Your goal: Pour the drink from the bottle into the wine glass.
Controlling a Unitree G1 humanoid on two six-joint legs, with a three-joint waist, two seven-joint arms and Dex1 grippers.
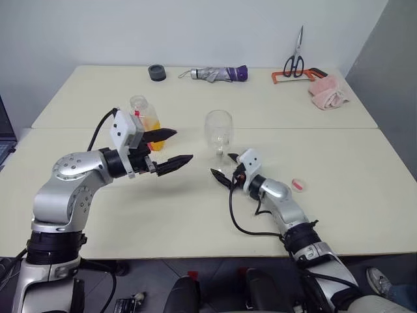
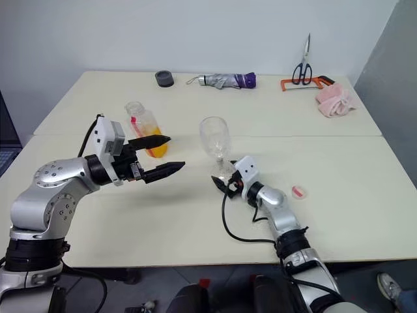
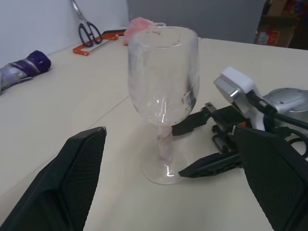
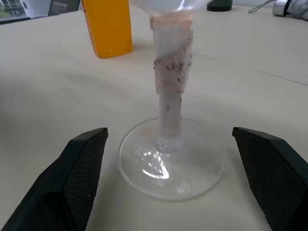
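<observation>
Wine glass [image 1: 219, 135] stands before open right pincer [image 1: 223, 167].

A lab-like room: 2 plain tables [image 1: 195, 215] against a bare wall [image 1: 195, 26] (stray scissors [image 1: 294, 60]).

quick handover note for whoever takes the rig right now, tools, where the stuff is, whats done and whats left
Left tool: open, raised in front of the bottle, holding nothing.
Right tool: open, low on the table, fingers either side of the wine glass foot, not gripping.
Bottle stands uncapped with the drink inside; a small red cap-like piece lies to the right of the right arm.
Glass upright and empty.
Left: grasp the bottle, pour into the glass.
</observation>
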